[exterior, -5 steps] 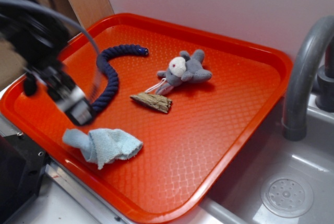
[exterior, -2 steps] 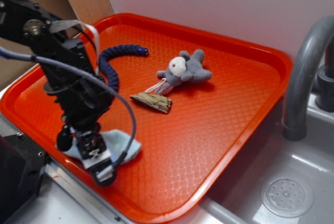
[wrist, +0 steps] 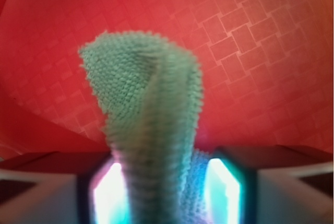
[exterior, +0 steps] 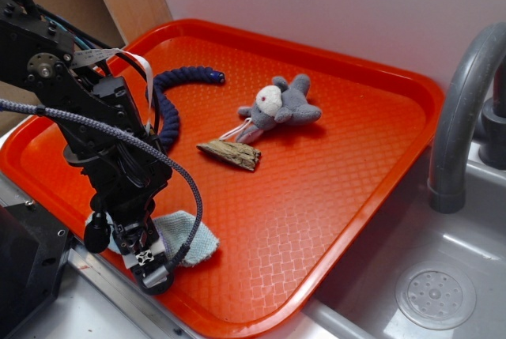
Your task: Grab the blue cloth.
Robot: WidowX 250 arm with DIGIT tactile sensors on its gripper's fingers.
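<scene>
The blue cloth (exterior: 194,238) is a pale terry rag lying at the front left of the orange tray (exterior: 332,165). My gripper (exterior: 147,263) points down onto its left part and hides that part. In the wrist view the cloth (wrist: 146,93) rises in a fold between my two fingers (wrist: 229,182). My gripper (wrist: 164,192) is closed on the fold, with a finger against each side of it.
A dark navy rope (exterior: 164,110) curls at the tray's back left. A grey plush mouse (exterior: 281,103) and a brown wood piece (exterior: 230,154) lie mid-tray. A grey faucet (exterior: 462,110) and a sink drain (exterior: 435,298) are at the right. The tray's front rim is just below the gripper.
My arm swung from the tray's left side to over the cloth, then lowered onto it. The cloth's left part is now covered by the gripper.
</scene>
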